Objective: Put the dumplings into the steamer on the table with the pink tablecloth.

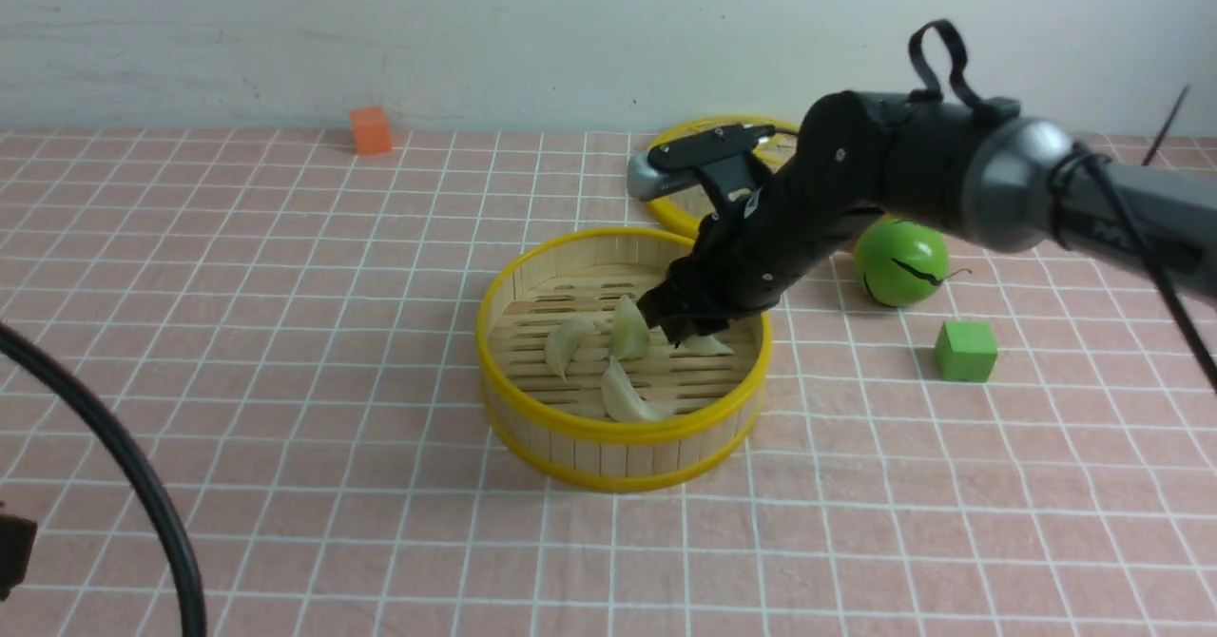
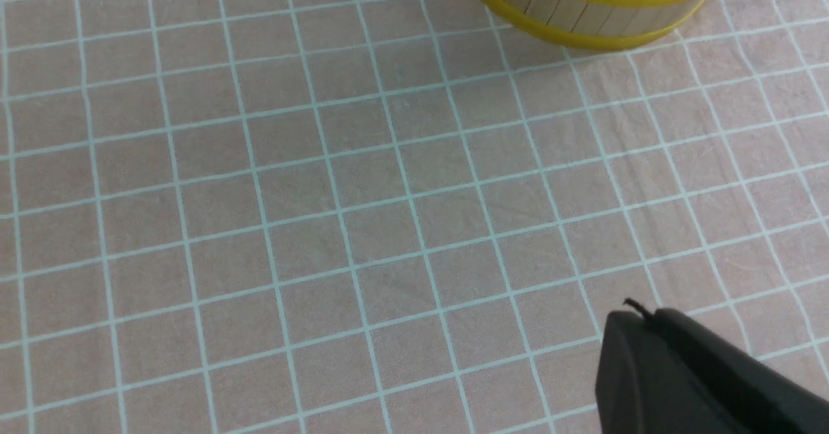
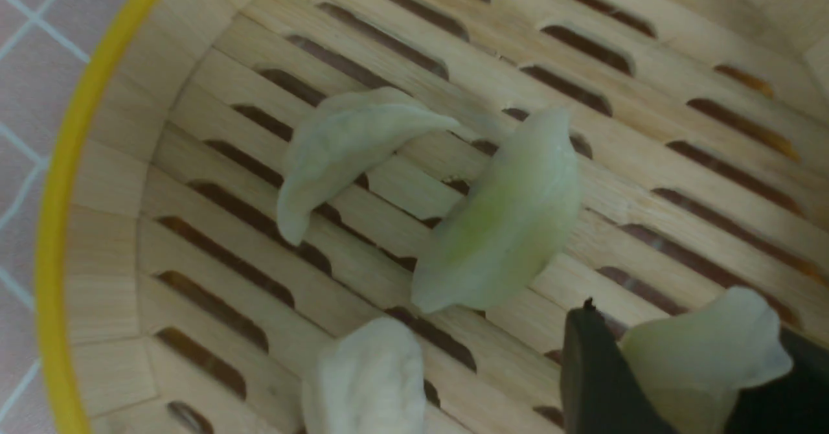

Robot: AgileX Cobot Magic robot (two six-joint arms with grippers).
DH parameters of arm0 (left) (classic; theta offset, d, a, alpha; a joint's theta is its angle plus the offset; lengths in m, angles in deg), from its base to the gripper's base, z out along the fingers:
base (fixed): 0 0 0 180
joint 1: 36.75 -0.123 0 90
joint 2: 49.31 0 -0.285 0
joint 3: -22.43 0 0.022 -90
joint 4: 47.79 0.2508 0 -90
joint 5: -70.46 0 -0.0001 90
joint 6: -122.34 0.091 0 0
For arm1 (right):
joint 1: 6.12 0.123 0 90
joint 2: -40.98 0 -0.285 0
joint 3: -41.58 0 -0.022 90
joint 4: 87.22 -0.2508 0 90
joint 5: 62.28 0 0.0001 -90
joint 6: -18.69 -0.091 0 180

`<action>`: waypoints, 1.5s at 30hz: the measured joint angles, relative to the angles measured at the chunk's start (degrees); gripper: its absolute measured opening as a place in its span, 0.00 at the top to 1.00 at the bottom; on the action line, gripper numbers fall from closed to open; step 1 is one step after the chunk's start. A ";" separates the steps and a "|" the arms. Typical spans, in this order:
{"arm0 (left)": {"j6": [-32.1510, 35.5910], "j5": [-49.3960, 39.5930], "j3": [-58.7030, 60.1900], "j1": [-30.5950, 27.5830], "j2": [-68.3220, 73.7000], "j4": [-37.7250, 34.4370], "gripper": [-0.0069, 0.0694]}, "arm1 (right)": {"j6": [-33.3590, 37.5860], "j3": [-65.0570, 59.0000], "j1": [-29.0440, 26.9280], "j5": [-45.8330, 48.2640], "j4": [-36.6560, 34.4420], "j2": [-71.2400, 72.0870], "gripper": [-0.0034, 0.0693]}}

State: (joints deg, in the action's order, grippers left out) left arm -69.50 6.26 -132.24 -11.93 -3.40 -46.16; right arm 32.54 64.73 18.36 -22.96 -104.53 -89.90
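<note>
The steamer [image 1: 623, 428] stands mid-table on the pink tablecloth [image 1: 285, 333]. Three dumplings lie loose on its slats: one [image 1: 568, 344], a second [image 1: 629, 328] and a third [image 1: 627, 397]. My right gripper [image 1: 680, 328] reaches down inside the basket, shut on another dumpling [image 1: 705, 344] close to the floor. In the right wrist view that dumpling [image 3: 706, 350] fills the gap between the gripper's [image 3: 696, 337] dark fingers, beside the loose ones [image 3: 343, 149] [image 3: 505, 220] [image 3: 369, 382]. My left gripper [image 2: 638, 317] hangs shut and empty over bare cloth, the steamer [image 2: 583, 29] well ahead of it.
A flat lid with a yellow rim [image 1: 666, 209] lies behind the steamer, partly hidden by the right arm. A green round fruit [image 1: 900, 262] and a green cube [image 1: 966, 351] sit to the right. An orange cube [image 1: 371, 130] is far back left. A black cable [image 1: 143, 485] arcs at near left.
</note>
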 joint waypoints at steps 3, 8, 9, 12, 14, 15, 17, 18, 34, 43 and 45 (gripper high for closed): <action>0.00 2.90 6.47 0.00 -4.62 0.67 0.91 | -1.42 1.67 0.00 -0.06 -0.13 -2.50 0.52; 0.00 10.57 15.47 0.00 -13.37 0.74 0.90 | -1.65 3.88 0.00 2.99 -0.18 -1.47 0.31; 0.00 11.35 15.86 0.00 -14.15 0.74 0.90 | -1.65 4.01 0.00 3.30 -0.18 -1.38 0.30; 0.00 18.44 22.00 0.00 -19.60 0.74 0.90 | -1.65 6.84 0.00 9.64 0.17 1.74 0.29; 0.00 20.20 23.62 0.00 -20.74 0.74 0.90 | -1.65 7.88 0.00 11.54 0.77 3.36 0.31; 0.00 22.32 25.15 0.00 -21.53 0.74 0.90 | -1.65 8.82 0.00 14.22 1.76 5.55 0.36; 0.00 24.14 26.55 0.00 -21.68 0.74 0.90 | -1.65 9.37 0.00 18.05 3.45 9.25 0.46; 0.00 24.28 26.65 0.00 -21.68 0.74 0.90 | -1.65 9.46 0.00 19.30 3.76 10.02 0.49; 0.00 23.93 27.40 0.00 -21.68 0.74 0.88 | 3.85 -12.52 0.00 26.97 2.59 46.43 0.98; 0.00 23.93 27.40 0.00 -21.68 0.74 0.87 | 3.86 -38.29 0.00 8.52 1.20 74.05 0.97; 0.00 23.93 27.40 0.00 -21.68 0.74 0.87 | 3.86 -42.53 0.00 5.80 1.15 80.09 0.97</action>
State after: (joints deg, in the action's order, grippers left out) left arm -69.50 30.19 -104.84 -11.93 -25.08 -45.42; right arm 36.41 22.19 18.36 -17.16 -103.38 -9.81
